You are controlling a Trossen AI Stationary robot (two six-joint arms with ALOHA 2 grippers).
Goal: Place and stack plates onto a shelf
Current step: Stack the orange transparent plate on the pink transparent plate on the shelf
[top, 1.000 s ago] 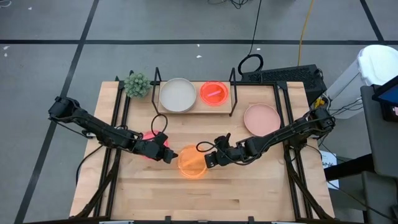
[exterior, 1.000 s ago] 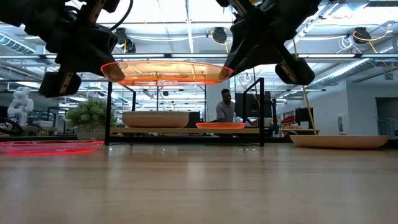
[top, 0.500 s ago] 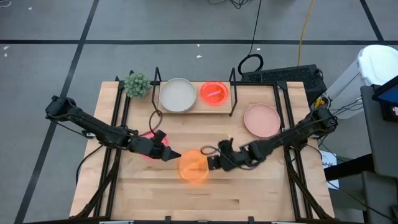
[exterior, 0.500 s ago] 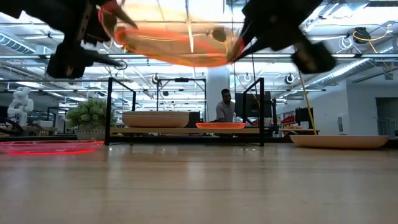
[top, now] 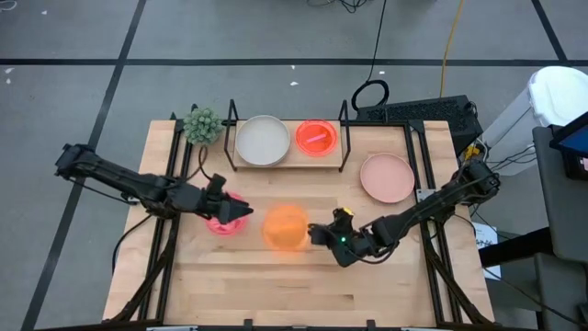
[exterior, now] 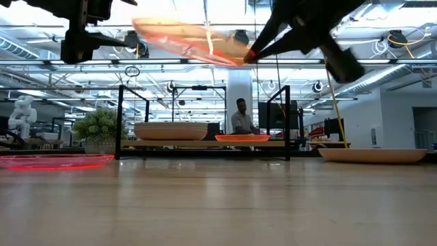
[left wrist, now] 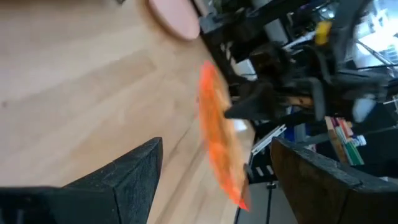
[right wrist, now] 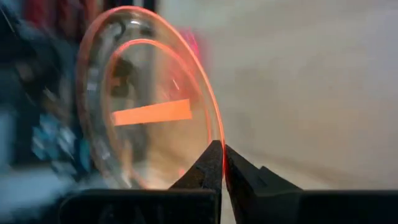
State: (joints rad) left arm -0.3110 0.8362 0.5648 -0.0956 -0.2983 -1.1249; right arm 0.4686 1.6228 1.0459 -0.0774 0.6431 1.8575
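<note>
A: Where is the orange plate [top: 286, 227]?

B: In the air above the middle of the table [top: 294, 294], tilted. In the low view one edge sits higher than the other, and nothing supports it from below.

A: What holds it?

B: The right pincer [top: 319, 233]. Its fingers are pressed together on the plate's rim, and the right wrist view shows the two dark tips meeting on that edge.

A: And the left pincer [top: 244, 212]?

B: Spread wide and clear of the orange plate, just to its left. Its own wrist view shows a gap between both fingers with the plate beyond them. It hangs over a neon pink plate [top: 223, 221] lying flat on the table.

A: What is on the shelf [top: 287, 158]?

B: Two plates, side by side on the wood board: a cream plate [top: 263, 140] on the left, a smaller orange-red plate [top: 316, 137] on the right.

A: Anything else on the table?

B: A pale pink plate [top: 387, 176] lies to the right of the shelf, and a small green plant [top: 201, 124] stands at the shelf's left end.

A: Beyond the table?

B: In the low view a person [exterior: 240, 116] sits in the room behind the shelf.
</note>
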